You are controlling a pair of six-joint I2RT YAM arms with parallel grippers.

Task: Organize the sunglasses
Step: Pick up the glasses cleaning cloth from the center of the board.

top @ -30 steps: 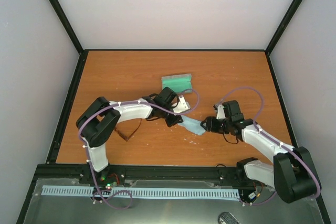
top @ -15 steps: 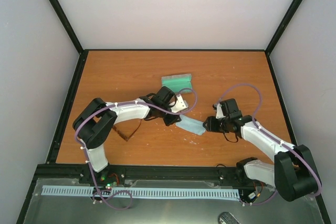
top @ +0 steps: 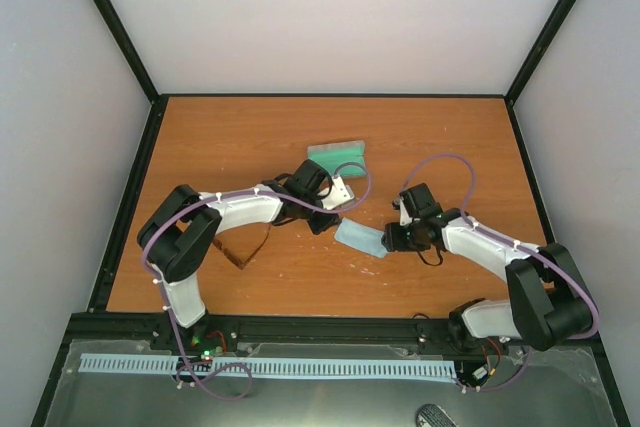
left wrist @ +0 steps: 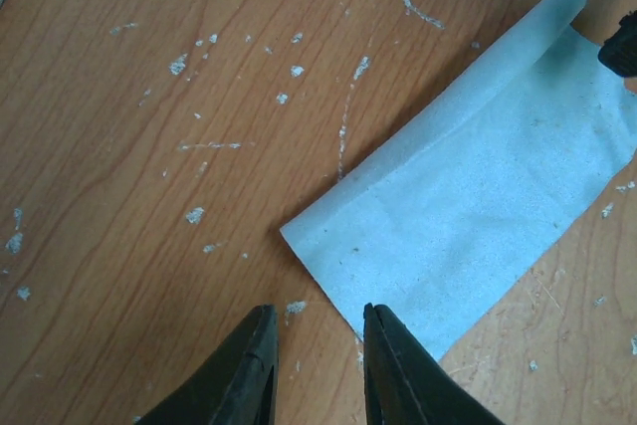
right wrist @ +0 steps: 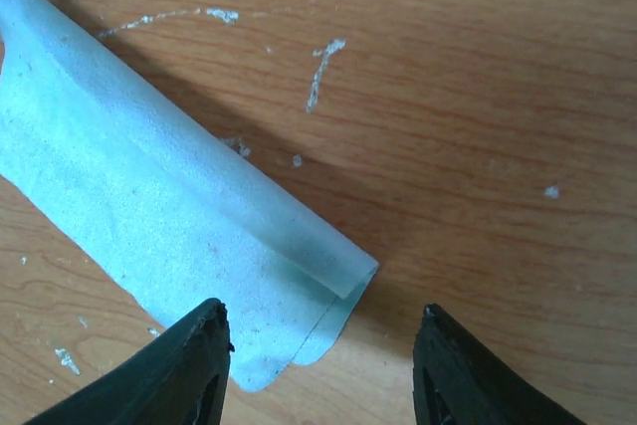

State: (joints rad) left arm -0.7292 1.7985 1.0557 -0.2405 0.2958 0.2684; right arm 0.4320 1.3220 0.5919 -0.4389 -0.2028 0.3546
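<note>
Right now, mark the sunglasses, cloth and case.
sunglasses [top: 241,259], top view, on the front frame.
cloth [top: 361,237], top view, middle of the folded sheet.
case [top: 338,156], top view, on the green lining.

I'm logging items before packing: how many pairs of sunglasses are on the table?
1. The sunglasses lie on the left half of the table, partly under the left arm; the arms could hide others.

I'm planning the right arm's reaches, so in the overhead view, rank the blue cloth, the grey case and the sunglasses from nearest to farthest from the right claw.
Measured from the right claw:
1. the blue cloth, just to its left.
2. the grey case, farther back, near mid-table.
3. the sunglasses, far over on the left side.
</note>
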